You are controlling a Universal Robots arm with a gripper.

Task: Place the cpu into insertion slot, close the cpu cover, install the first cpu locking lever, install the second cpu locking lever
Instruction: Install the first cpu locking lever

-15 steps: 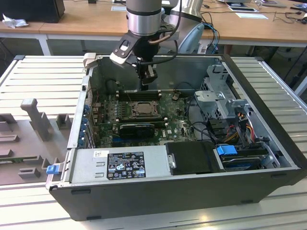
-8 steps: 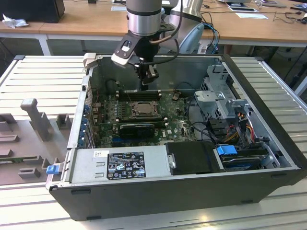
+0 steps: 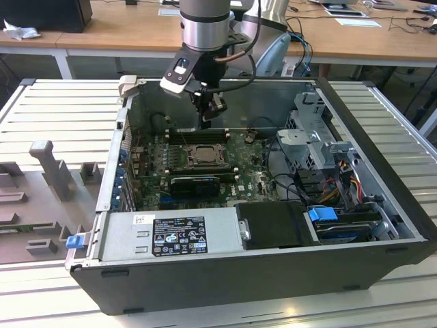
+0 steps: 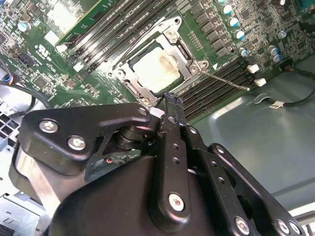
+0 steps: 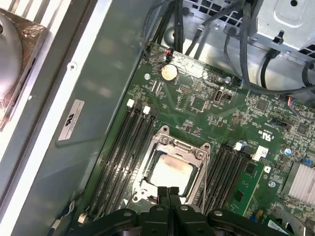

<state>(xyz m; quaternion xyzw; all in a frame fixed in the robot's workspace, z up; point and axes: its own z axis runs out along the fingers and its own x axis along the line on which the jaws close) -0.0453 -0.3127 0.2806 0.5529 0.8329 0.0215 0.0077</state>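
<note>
Open grey computer case [image 3: 382, 205] lying on the slatted metal table [image 3: 61, 102], with a green circuit board [image 5: 197, 105] inside. At the board's middle, between rows of long black memory slots [image 5: 123, 142], the thin silvery cpu cover [image 5: 179, 143] lies flat over the pale square cpu [image 5: 170, 172], which shows through its window. The black gripper [image 5: 170, 191] is in the air above the cover, jaws pressed together with nothing visible between them.

The small pale beige-silver square cpu [image 5: 170, 173] lies flat in the black-framed insertion slot [image 5: 150, 164] — the thin silvery-grey windowed cpu cover [image 5: 179, 146] is folded down around it.
</note>
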